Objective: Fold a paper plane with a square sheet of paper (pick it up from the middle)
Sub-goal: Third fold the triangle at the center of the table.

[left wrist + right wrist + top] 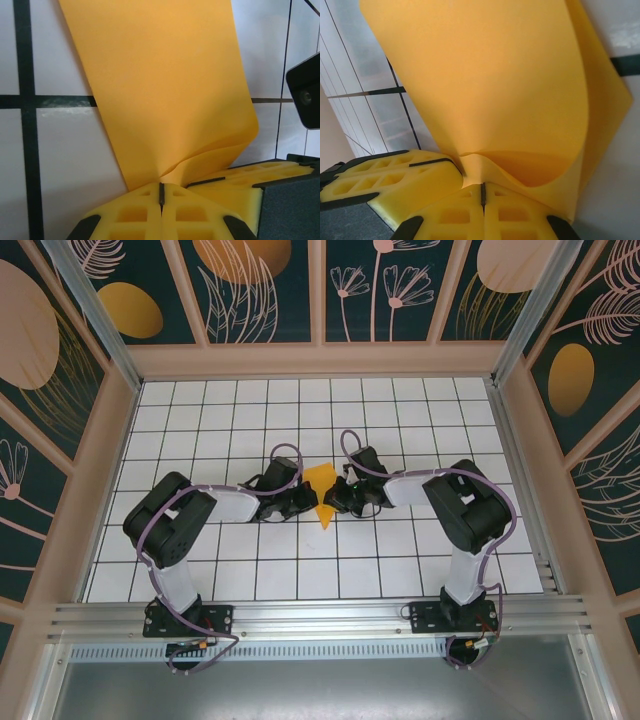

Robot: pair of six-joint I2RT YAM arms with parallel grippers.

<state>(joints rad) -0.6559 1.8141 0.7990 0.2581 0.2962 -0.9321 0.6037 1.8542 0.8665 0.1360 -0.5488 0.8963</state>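
Dark teal walls (270, 290) painted with pale plants and orange ovals box in a white counter (250, 410) ruled with black grid lines. A metal rail (320, 615) runs along its near edge. The left arm (185, 515) and the right arm (460, 505) both reach inward and meet near the middle of the counter.

Between the two sets of jaws is the orange-yellow sheet of paper (320, 490). From above it reads as a pointed shape, with its wider part beyond the jaws and a narrow tip on their near side.

The left jaws are closed tight, their yellow fingers (135, 210) pressed together on the paper's edge. The sheet (165, 90) spreads up and away from that pinch over the tiles. Just to the right of the pinch, the paper curls over toward the right jaws' fingers (235, 182), which sit close alongside.

The right jaws are likewise clamped on the paper, fingers (510, 215) meeting at a thin seam. Ahead of them the sheet (485, 75) bows into a rounded pocket, with a second layer showing behind on the right. The left jaws' fingers (380, 175) lie just to their left.
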